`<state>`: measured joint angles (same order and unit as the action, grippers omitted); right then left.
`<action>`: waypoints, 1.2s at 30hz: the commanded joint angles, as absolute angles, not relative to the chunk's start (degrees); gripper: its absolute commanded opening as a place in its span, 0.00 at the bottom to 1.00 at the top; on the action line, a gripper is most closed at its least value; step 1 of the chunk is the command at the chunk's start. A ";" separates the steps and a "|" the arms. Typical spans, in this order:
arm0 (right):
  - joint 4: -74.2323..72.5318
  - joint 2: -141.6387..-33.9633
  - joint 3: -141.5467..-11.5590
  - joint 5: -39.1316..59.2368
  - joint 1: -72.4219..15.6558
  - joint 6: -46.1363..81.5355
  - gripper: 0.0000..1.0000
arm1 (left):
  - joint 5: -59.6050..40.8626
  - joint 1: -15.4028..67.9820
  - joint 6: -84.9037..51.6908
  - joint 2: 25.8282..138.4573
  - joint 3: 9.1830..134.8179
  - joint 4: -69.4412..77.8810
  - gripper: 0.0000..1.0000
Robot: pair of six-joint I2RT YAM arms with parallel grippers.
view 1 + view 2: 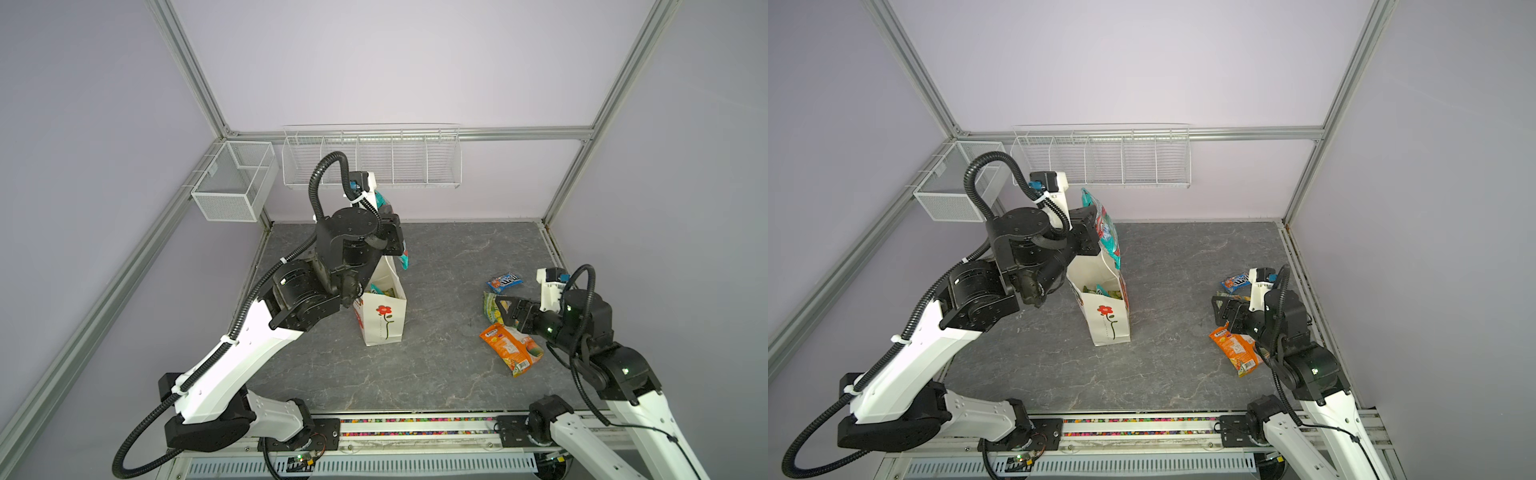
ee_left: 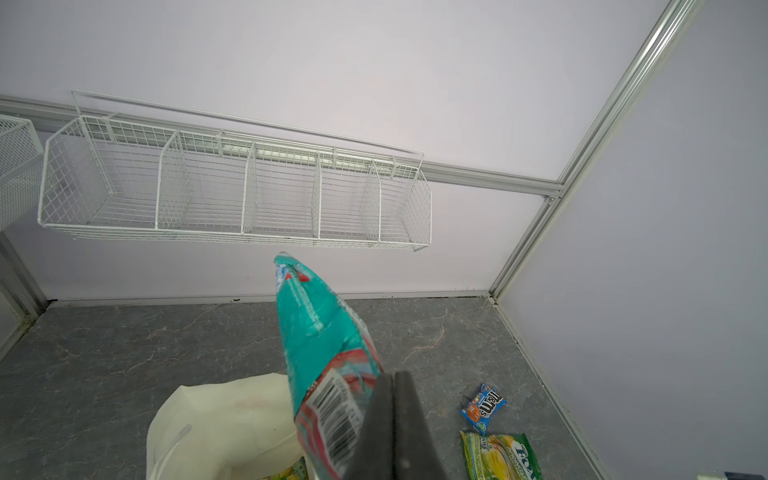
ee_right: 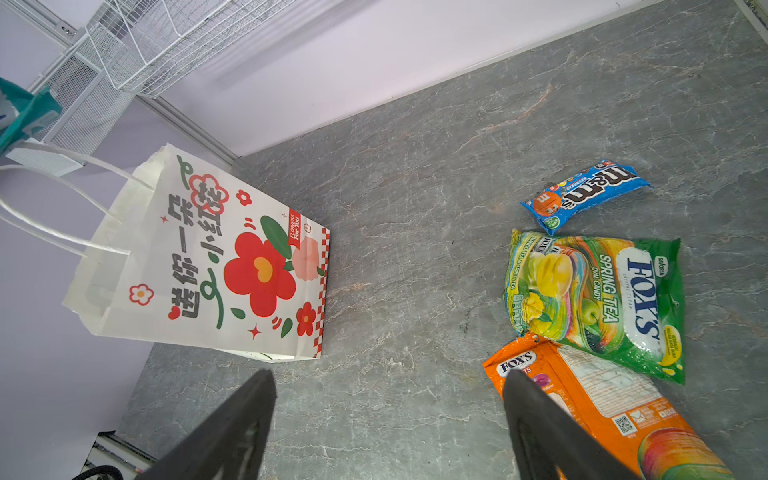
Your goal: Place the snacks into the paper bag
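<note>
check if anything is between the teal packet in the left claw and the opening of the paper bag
Nothing visible does. The left claw holds the teal packet above the paper bag, whose mouth stands open. The packets already inside sit below the rim.

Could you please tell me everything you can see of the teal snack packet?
The teal snack packet is glossy, crinkled plastic with red-pink print and a white barcode. It hangs nearly upright, edge-on, above the open paper bag, pinched near the barcode by the shut left gripper. Whether it touches the bag is unclear.
</note>
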<state>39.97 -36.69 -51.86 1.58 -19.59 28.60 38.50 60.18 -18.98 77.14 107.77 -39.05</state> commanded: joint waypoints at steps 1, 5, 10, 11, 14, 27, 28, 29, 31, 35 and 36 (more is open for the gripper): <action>38.43 -36.75 -50.72 2.39 -19.41 29.44 0.88 | 41.31 60.47 -17.78 74.65 106.05 -35.87 0.00; 38.23 -36.64 -50.74 2.46 -19.36 29.62 0.89 | 41.40 60.47 -17.69 73.08 104.48 -34.72 0.00; 38.04 -36.72 -50.76 2.77 -19.36 29.88 0.89 | 39.55 60.47 -16.96 72.69 105.29 -34.72 0.00; 38.03 -36.71 -50.72 2.75 -19.40 29.97 0.88 | 39.55 60.47 -16.89 72.62 105.51 -34.79 0.00; 37.94 -36.71 -49.09 2.77 -19.42 30.05 0.89 | 39.55 60.47 -16.20 72.24 106.20 -34.80 0.00; 37.13 -36.82 -48.02 3.60 -19.39 30.49 0.89 | 43.83 60.16 -14.89 70.50 102.56 -34.08 0.00; 37.06 -36.74 -47.93 3.89 -19.39 30.50 0.89 | 44.07 59.95 -15.10 70.33 102.17 -34.31 0.00; 36.96 -36.70 -47.84 4.33 -19.40 30.50 0.88 | 43.99 59.69 -15.48 70.19 101.73 -34.65 0.00; 36.40 -37.00 -47.55 5.95 -19.34 30.18 0.88 | 43.94 59.51 -16.10 69.57 100.22 -34.63 0.00; 36.29 -38.54 -47.64 11.09 -19.40 28.67 0.89 | 43.97 59.50 -19.16 66.66 94.39 -37.16 0.02; 36.37 -38.80 -47.53 11.63 -19.40 28.28 0.88 | 43.56 59.45 -19.92 65.76 92.25 -38.06 0.12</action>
<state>37.56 -38.00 -48.58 7.51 -19.59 29.56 42.81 59.72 -17.34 67.72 95.85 -35.05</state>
